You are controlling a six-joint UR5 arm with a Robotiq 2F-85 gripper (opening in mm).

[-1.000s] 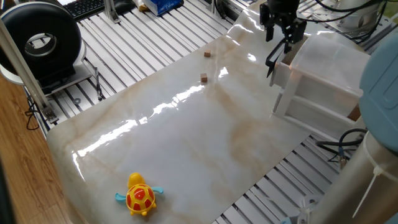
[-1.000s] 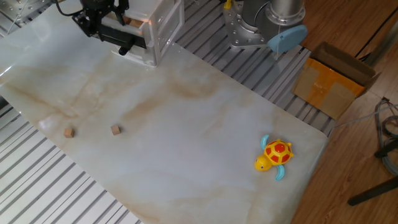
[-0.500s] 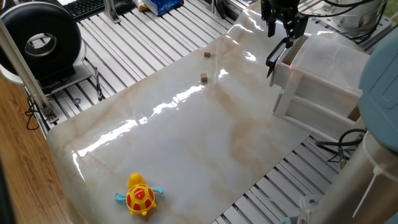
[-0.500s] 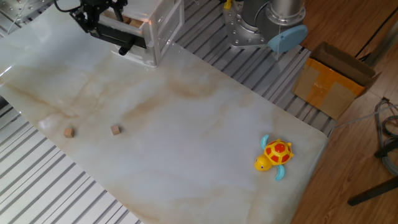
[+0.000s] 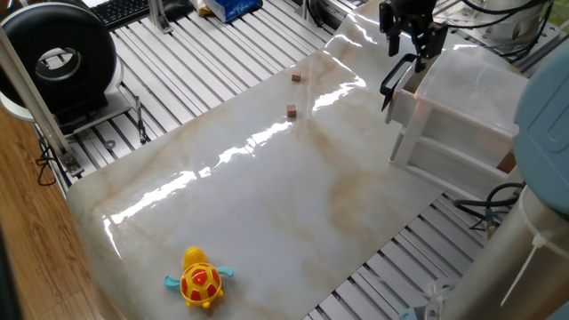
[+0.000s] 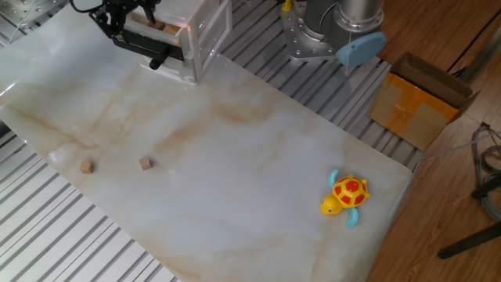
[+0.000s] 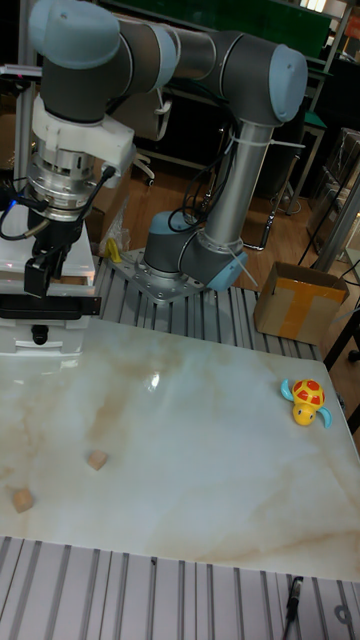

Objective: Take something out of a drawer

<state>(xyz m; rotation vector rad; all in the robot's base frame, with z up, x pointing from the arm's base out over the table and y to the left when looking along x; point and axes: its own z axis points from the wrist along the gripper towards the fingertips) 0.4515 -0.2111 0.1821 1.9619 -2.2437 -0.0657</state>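
Gripper (image 5: 411,40) hangs over the open top drawer (image 5: 402,100) of the white drawer unit (image 5: 462,116) — fingers apart, holding nothing. Inside the drawer a tan block (image 6: 160,27) shows. Two small brown cubes (image 6: 145,164) and a toy turtle (image 6: 345,197) lie on the table (image 6: 235,157).

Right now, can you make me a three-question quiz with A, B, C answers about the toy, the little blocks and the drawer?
1. Where is the yellow and red toy turtle?
A. In the drawer
B. On the marble-look tabletop
C. In the gripper

2. How many small brown wooden cubes lie on the tabletop?
A. One
B. Two
C. Four

3. The top drawer of the white plastic unit is:
A. Pulled open
B. Shut
C. Removed

Answers: B, it sits alone near a corner; B, one cube beside another cube; A, its front juts out under the black gripper.
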